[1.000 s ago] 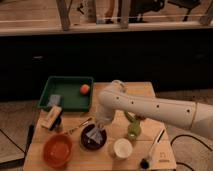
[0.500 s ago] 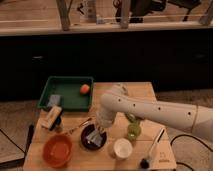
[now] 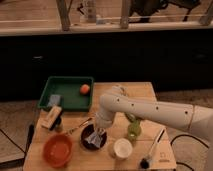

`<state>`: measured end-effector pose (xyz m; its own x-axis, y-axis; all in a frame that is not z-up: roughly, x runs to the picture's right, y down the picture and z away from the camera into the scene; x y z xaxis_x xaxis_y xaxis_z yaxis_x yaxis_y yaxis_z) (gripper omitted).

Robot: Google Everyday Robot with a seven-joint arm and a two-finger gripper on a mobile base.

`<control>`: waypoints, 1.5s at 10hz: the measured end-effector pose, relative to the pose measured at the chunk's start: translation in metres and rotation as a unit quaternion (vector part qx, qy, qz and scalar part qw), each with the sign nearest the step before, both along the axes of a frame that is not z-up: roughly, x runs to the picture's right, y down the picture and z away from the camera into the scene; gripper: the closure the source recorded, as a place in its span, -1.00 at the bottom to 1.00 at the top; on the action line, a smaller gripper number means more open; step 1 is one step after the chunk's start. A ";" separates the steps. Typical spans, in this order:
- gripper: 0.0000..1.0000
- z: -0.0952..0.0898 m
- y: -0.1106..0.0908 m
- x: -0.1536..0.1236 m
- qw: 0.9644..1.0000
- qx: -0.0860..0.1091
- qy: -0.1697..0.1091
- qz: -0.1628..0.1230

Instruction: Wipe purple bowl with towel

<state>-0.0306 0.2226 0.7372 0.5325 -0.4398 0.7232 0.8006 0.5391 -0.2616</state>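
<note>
The purple bowl [image 3: 92, 139] sits on the wooden table [image 3: 75, 125] near its front, right of an orange bowl. A pale grey towel [image 3: 95, 138] hangs from my gripper [image 3: 100, 127] down into the bowl and rests inside it. The gripper is at the end of the white arm [image 3: 150, 110], which reaches in from the right, and it sits just above the bowl's right rim, shut on the towel.
An orange bowl [image 3: 57, 149] stands at the front left. A green tray [image 3: 67, 92] with an orange fruit [image 3: 85, 89] and a sponge sits at the back left. A white cup [image 3: 121, 148], a green pear-shaped object [image 3: 133, 129], a brush [image 3: 152, 150] and a spoon [image 3: 77, 127] lie nearby.
The gripper with the towel has shifted slightly over the purple bowl, and the towel has moved inside it.
</note>
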 end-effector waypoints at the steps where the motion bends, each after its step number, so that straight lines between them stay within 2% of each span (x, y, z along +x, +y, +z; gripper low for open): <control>1: 0.92 0.000 -0.001 0.001 1.000 0.002 0.001 0.000; 6: 0.92 -0.006 -0.023 -0.010 1.000 0.026 -0.007 0.003; 10: 0.92 -0.006 -0.029 -0.049 0.998 0.033 -0.044 -0.023; 12: 0.92 -0.011 -0.021 -0.058 0.996 0.026 -0.073 -0.042; 13: 0.92 -0.019 -0.011 -0.059 0.994 0.023 -0.089 -0.053; 15: 0.92 -0.031 0.006 -0.056 0.993 0.016 -0.102 -0.065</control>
<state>-0.0871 0.2284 0.7061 0.3147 -0.5199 0.7941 0.8981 0.4340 -0.0717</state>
